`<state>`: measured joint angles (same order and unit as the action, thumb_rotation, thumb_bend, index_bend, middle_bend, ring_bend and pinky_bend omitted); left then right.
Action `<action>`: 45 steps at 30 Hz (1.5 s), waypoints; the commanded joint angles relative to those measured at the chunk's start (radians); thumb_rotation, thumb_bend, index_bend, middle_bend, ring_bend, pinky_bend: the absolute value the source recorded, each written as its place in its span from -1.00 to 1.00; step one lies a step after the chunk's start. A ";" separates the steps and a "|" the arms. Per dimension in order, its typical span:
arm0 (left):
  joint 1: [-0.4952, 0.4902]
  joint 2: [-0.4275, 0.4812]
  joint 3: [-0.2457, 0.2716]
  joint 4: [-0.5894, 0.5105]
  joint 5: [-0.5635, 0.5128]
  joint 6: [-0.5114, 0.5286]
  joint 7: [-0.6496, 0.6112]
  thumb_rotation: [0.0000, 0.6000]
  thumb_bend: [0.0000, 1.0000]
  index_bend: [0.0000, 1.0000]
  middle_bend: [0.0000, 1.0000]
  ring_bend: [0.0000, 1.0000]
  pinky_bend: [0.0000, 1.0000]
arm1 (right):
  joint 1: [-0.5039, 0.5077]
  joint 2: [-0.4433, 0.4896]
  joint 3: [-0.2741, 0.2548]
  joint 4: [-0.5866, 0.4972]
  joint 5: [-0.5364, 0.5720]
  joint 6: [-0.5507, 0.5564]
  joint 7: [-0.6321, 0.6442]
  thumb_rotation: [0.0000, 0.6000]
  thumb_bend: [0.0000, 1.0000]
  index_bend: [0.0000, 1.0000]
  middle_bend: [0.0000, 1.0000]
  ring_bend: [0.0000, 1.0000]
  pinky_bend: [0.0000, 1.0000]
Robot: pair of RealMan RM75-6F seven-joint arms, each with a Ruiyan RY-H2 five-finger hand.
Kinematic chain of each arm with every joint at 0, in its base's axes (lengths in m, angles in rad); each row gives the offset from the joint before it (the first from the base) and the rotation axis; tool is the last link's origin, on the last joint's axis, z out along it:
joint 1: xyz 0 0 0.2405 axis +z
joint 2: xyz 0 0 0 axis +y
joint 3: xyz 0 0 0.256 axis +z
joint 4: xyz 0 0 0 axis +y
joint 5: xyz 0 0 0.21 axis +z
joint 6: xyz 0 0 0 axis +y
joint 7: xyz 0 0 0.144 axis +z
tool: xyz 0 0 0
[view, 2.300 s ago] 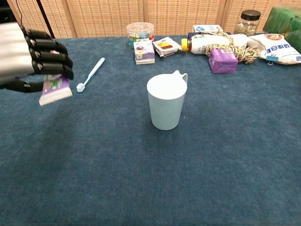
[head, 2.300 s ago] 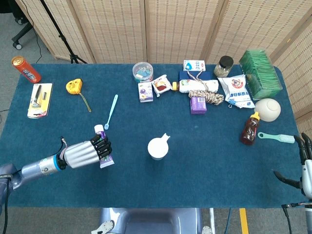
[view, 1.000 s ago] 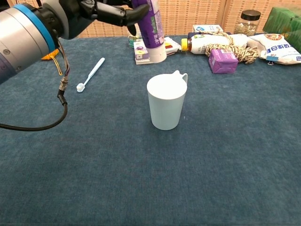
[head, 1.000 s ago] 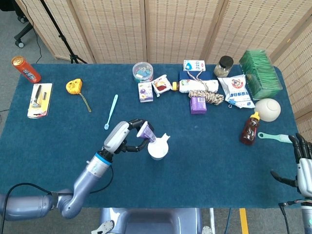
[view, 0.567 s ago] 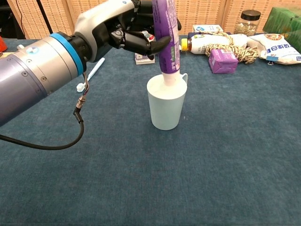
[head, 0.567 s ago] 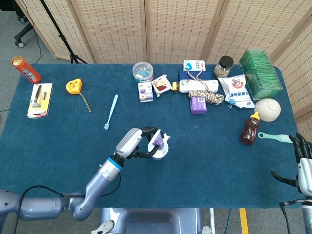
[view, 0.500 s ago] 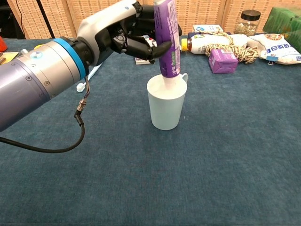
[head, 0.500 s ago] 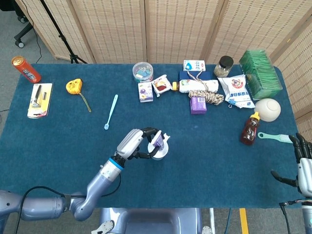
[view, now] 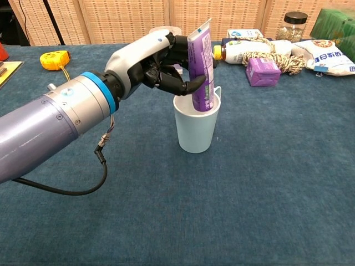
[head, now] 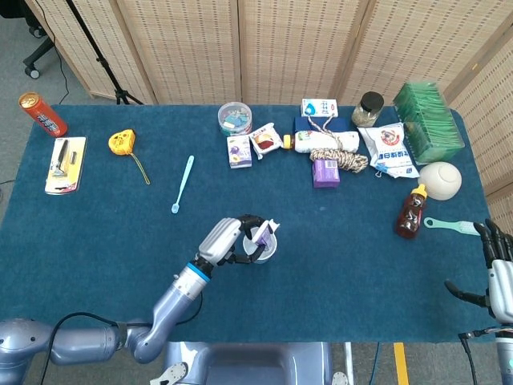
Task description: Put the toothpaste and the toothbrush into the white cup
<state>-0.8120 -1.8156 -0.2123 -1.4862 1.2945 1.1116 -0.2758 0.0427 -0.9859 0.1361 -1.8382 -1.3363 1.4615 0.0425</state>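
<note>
My left hand (view: 158, 64) (head: 232, 241) grips the purple toothpaste tube (view: 201, 61) (head: 261, 233), which stands nearly upright with its lower end inside the white cup (view: 196, 132) (head: 265, 249) at the table's middle. The light blue toothbrush (head: 183, 184) lies flat on the blue cloth, left and behind the cup; the arm hides it in the chest view. My right hand (head: 498, 269) hangs at the table's right edge, fingers spread, holding nothing.
A row of clutter lines the back: a clear tub (head: 235, 117), small boxes (head: 240, 150), rope (head: 338, 159), a jar (head: 369, 107), green packets (head: 427, 120). A brown bottle (head: 409, 212) and a green brush (head: 454, 226) sit right. A razor pack (head: 66, 164), a can (head: 43, 115) and a yellow tape measure (head: 122, 142) lie left.
My left hand carried the toothpaste from the left of the table to above the cup, then lowered it so its end now sits deeper in the cup. The right hand has stayed still.
</note>
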 commanded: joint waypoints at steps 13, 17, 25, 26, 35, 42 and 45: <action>0.023 -0.037 -0.007 0.022 -0.003 -0.004 0.081 1.00 -0.16 -0.02 -0.61 -0.99 -0.87 | 0.002 -0.001 -0.004 -0.004 -0.004 -0.001 -0.007 1.00 -1.00 -1.00 -1.00 -1.00 -1.00; 0.026 -0.036 -0.011 0.023 -0.003 -0.015 0.084 1.00 -0.16 -0.05 -0.70 -1.00 -0.90 | 0.004 0.000 -0.005 -0.005 -0.004 -0.005 -0.007 1.00 -1.00 -1.00 -1.00 -1.00 -1.00; 0.030 -0.027 -0.006 0.019 -0.015 -0.053 0.101 1.00 -0.17 -0.96 -1.00 -1.00 -0.99 | 0.003 0.000 -0.006 -0.005 -0.007 -0.002 -0.007 1.00 -1.00 -1.00 -1.00 -1.00 -1.00; 0.031 -0.025 -0.007 0.019 -0.019 -0.056 0.102 1.00 -0.17 -0.99 -1.00 -1.00 -1.00 | 0.003 0.000 -0.006 -0.005 -0.007 -0.002 -0.007 1.00 -1.00 -1.00 -1.00 -1.00 -1.00; 0.046 0.031 -0.008 -0.028 0.009 -0.077 0.043 1.00 -0.19 -1.00 -1.00 -1.00 -1.00 | 0.004 0.001 -0.006 -0.006 -0.004 -0.002 -0.006 1.00 -1.00 -1.00 -1.00 -1.00 -1.00; 0.082 0.158 -0.025 -0.090 0.101 -0.025 -0.098 1.00 -0.19 -1.00 -1.00 -1.00 -1.00 | 0.003 0.004 -0.008 -0.008 -0.008 -0.001 -0.001 1.00 -1.00 -1.00 -1.00 -1.00 -1.00; 0.098 0.222 -0.021 -0.082 0.154 0.008 -0.139 1.00 -0.19 -1.00 -1.00 -1.00 -1.00 | 0.002 0.006 -0.007 -0.008 -0.006 -0.001 0.001 1.00 -1.00 -1.00 -1.00 -1.00 -1.00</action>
<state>-0.7323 -1.6429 -0.2318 -1.5634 1.4051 1.0874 -0.3780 0.0451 -0.9804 0.1293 -1.8459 -1.3421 1.4606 0.0437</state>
